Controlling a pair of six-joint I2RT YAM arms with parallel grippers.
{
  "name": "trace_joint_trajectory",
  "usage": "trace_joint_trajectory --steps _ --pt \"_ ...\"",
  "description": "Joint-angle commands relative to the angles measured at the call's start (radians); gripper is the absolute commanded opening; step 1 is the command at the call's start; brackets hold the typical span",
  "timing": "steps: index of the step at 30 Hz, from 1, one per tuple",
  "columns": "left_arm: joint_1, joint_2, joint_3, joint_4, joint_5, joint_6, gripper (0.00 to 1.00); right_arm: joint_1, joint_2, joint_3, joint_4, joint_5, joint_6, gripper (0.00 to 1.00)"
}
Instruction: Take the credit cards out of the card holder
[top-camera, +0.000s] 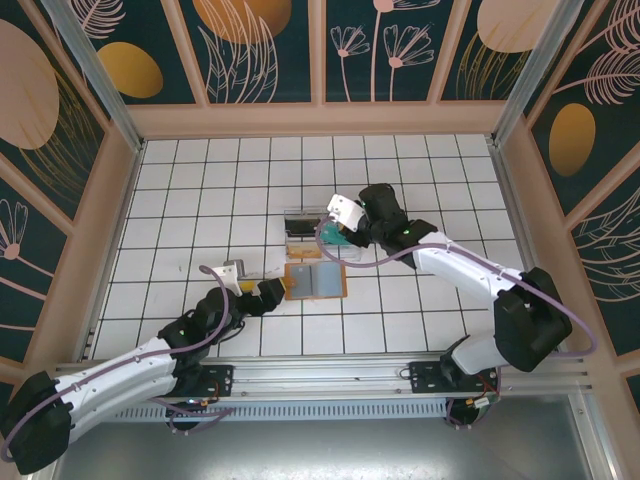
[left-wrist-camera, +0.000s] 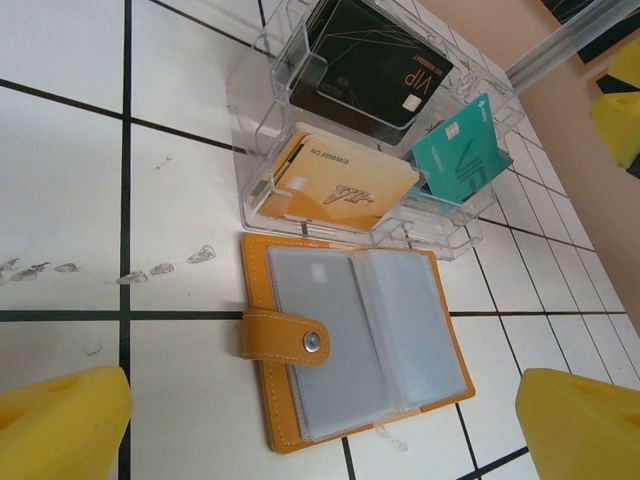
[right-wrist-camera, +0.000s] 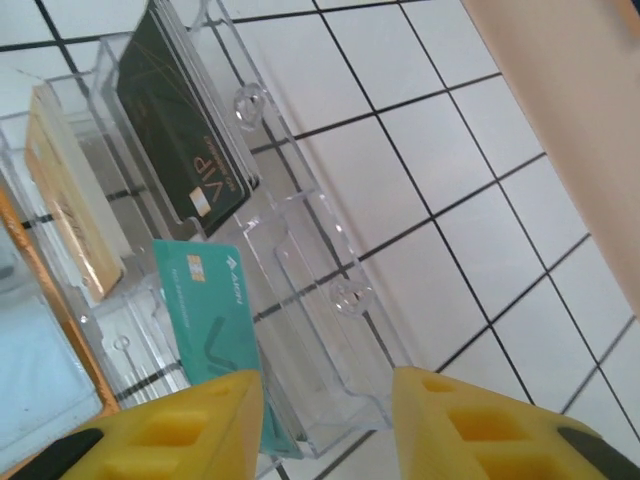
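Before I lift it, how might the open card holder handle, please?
The card holder looks thin and hinged, so probably light and floppy at the fold. Its unfastened strap may dangle. On glossy tile it would likely slide.

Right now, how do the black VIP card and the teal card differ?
The black VIP card has gold lines, the teal card a pale chevron. The black VIP card leans in the far compartment of the clear tray, the teal card in a nearer one. Both show a chip.

One card holder (left-wrist-camera: 355, 345) | one clear tray (left-wrist-camera: 262, 130) | several cards in view, among them: black card (left-wrist-camera: 370, 65), gold card (left-wrist-camera: 345, 185), teal card (left-wrist-camera: 465, 155) | two grippers: left gripper (top-camera: 268, 293), right gripper (right-wrist-camera: 325, 415)
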Motion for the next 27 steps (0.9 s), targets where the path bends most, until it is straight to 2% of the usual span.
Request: trace_joint_trajectory --steps 1,10,21,27 --pt "-0.001 0.005 -0.005 -0.011 -0.012 -0.006 0.99 0.001 0.045 0.045 -0.04 -0.099 0.031 0.4" --pt "-0.001 0.001 -0.007 -0.017 -0.009 -0.007 0.99 -0.015 0.187 0.178 -0.097 -0.139 0.032 0.39" --pt "-0.001 -0.001 -0.009 -0.017 -0.016 -0.001 0.99 -0.047 0.242 0.231 -0.181 -0.258 0.034 0.42" --pt "-0.001 -0.001 -0.007 -0.018 -0.016 0.0 0.99 -0.047 0.27 0.241 -0.181 -0.233 0.029 0.43"
